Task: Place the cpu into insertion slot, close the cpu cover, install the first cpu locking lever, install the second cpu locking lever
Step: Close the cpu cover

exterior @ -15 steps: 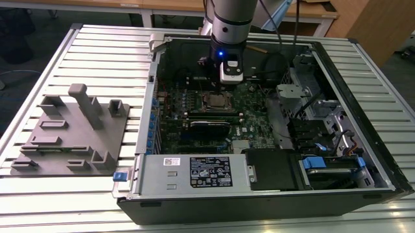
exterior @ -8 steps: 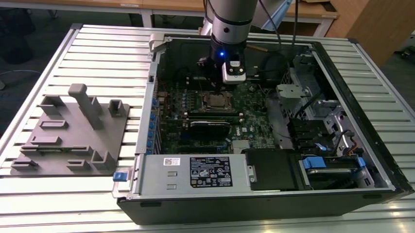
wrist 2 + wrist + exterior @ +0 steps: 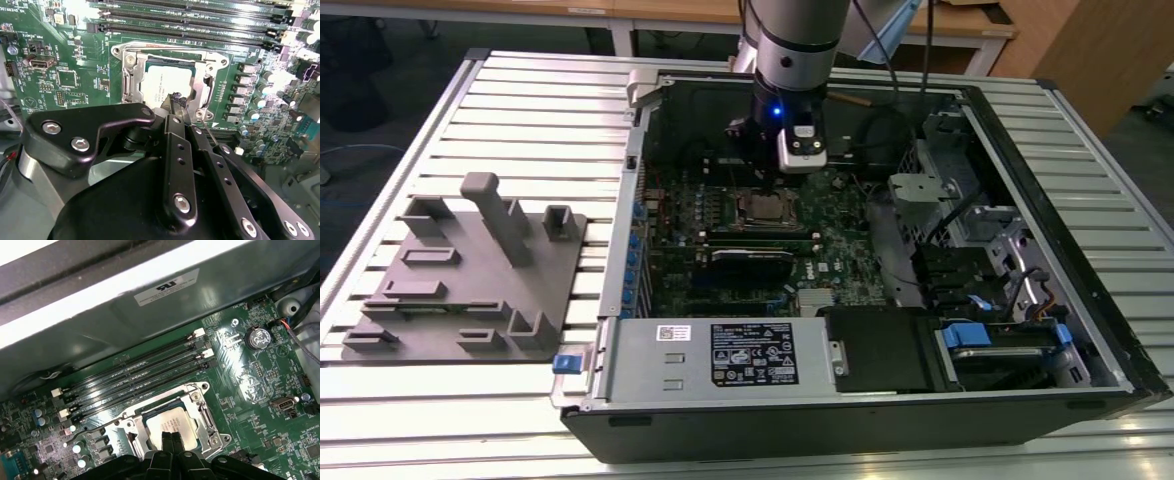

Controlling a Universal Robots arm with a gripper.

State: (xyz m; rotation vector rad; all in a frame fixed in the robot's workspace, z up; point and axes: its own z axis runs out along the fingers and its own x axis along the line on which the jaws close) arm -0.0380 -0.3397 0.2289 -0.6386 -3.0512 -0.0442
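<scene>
The cpu (image 3: 169,421) lies flat in the insertion slot (image 3: 767,207) on the green motherboard (image 3: 834,240); its silvery top (image 3: 162,82) shows through the window of the cpu cover (image 3: 202,407). The cover (image 3: 126,75) is a metal frame lying down around the chip. My gripper (image 3: 170,438) hangs just above the chip's edge, its black fingertips pressed together with nothing between them. In the second wrist view the gripper (image 3: 177,98) points at the cover's side bar. A thin wire lever (image 3: 95,427) runs beside the socket. In the exterior view the gripper (image 3: 771,180) is inside the open computer case.
Long black memory slots (image 3: 135,375) run next to the socket. The case wall (image 3: 150,315) rises close behind them. A grey fixture plate (image 3: 467,270) sits at the exterior view's left, a metal box (image 3: 720,355) at the case front, and drive cages (image 3: 987,260) at the right.
</scene>
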